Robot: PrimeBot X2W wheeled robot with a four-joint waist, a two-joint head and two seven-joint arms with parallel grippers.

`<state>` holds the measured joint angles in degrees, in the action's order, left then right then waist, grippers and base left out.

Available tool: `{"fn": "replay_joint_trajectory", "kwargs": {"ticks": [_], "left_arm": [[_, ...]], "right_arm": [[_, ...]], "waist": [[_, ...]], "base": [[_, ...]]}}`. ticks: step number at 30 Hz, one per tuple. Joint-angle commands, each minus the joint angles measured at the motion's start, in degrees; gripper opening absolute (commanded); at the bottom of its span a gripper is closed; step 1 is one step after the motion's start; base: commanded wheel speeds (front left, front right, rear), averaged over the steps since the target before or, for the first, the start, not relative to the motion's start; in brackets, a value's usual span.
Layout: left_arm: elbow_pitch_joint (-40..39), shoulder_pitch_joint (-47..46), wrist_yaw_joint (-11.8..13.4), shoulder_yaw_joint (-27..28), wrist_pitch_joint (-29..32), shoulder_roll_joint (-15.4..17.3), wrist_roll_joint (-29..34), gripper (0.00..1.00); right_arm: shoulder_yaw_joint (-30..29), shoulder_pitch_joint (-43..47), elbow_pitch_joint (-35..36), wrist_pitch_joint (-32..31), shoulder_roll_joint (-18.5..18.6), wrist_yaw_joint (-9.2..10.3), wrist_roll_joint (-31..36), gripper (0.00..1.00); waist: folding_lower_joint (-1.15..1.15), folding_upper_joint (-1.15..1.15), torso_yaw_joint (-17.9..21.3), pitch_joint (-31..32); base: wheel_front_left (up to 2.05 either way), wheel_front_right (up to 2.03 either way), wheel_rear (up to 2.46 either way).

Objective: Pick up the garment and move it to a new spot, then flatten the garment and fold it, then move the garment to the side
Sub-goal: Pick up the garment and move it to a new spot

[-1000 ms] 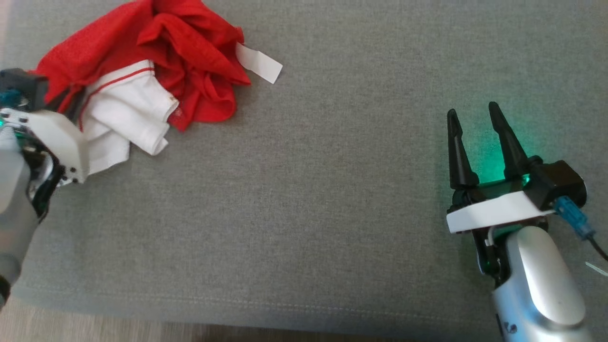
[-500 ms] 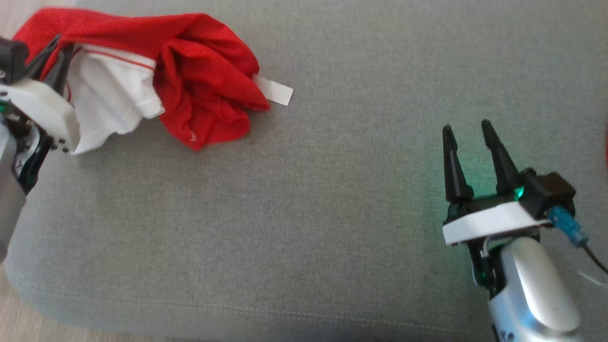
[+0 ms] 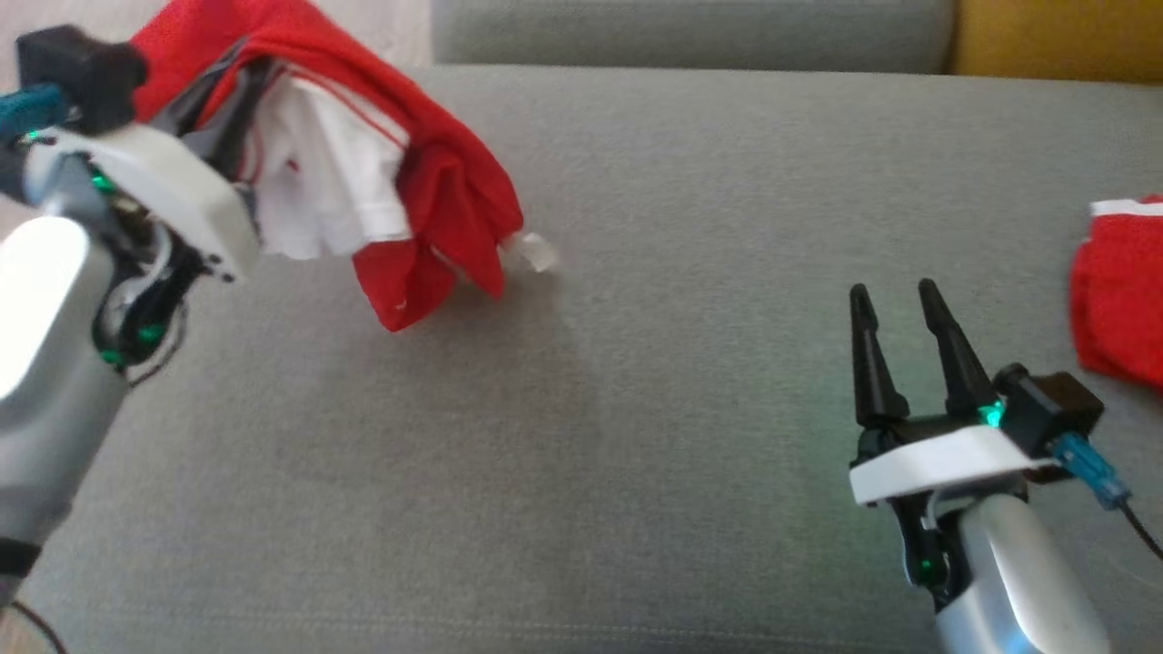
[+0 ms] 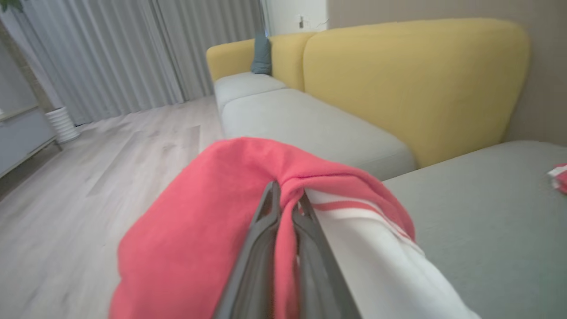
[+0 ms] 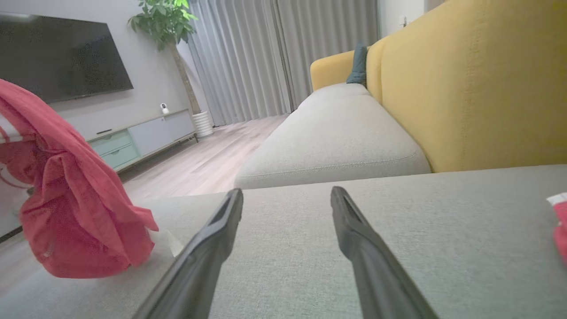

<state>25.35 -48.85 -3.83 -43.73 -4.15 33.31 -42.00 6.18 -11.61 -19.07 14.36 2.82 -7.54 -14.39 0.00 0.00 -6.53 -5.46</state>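
At ten o'clock in the head view, the left gripper (image 4: pixel 288 195) pinches the red-and-white garment (image 3: pixel 454 182), which hangs above the grey cushion (image 3: pixel 636 436). This looks like the pick-up-and-move step. Next comes setting it down on bare cushion near the centre. The right gripper (image 3: pixel 895 295) hovers at four o'clock, jaws wide and empty. Another red cloth (image 3: pixel 1118 291) at three o'clock narrows the room.

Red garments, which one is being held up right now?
The red-and-white garment at the left, hanging from the shut left end effector; the other red garment lies on the cushion at the far right.
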Motion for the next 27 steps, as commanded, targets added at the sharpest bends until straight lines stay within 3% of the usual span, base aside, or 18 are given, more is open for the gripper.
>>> {"fn": "replay_joint_trajectory", "kwargs": {"ticks": [1, 8, 15, 21, 23, 27], "left_arm": [[-6.07, -1.71, 2.15, 3.43, 2.85, 2.07, -2.21, 0.00], [-18.83, 0.61, 8.30, 4.44, 9.62, -3.11, -8.94, 0.00], [-28.66, 1.89, 15.25, 6.01, 13.49, -13.37, -17.89, 0.00], [-34.75, 2.90, 23.07, 10.43, 14.92, -22.24, -26.88, 0.00], [-35.13, 3.60, 25.53, 11.87, 15.31, -23.22, -28.62, 0.00], [-31.62, 6.29, 28.33, 14.36, 16.09, -21.93, -30.60, 0.00]], "right_arm": [[0.18, 0.12, 2.16, 0.62, 0.06, 0.05, -0.88, 1.00], [-1.84, 0.14, 3.47, 0.63, 0.06, 0.05, -0.96, 1.00], [-6.40, -0.88, 5.14, 0.63, 0.06, 0.05, 0.56, 1.00], [-11.14, -2.68, 6.28, 0.63, 0.06, 0.05, 3.06, 1.00], [-11.93, -3.12, 6.47, 0.63, 0.06, 0.05, 3.52, 1.00], [-12.16, -4.27, 6.86, 0.63, 0.06, 0.05, 3.88, 1.00]], "waist": [[0.00, 0.00, 2.12, 1.64], [0.00, 0.00, 5.67, 3.14], [0.00, 0.00, 8.83, 3.98], [0.00, 0.00, 9.61, 3.41], [0.00, 0.00, 9.64, 2.85], [0.00, 0.00, 9.87, 0.80]], "base": [[0.00, 0.00, 0.00], [0.00, 0.00, 0.00], [0.00, 0.00, 0.00], [0.00, 0.00, 0.00], [0.00, 0.00, 0.00], [0.00, 0.00, 0.00]]}}
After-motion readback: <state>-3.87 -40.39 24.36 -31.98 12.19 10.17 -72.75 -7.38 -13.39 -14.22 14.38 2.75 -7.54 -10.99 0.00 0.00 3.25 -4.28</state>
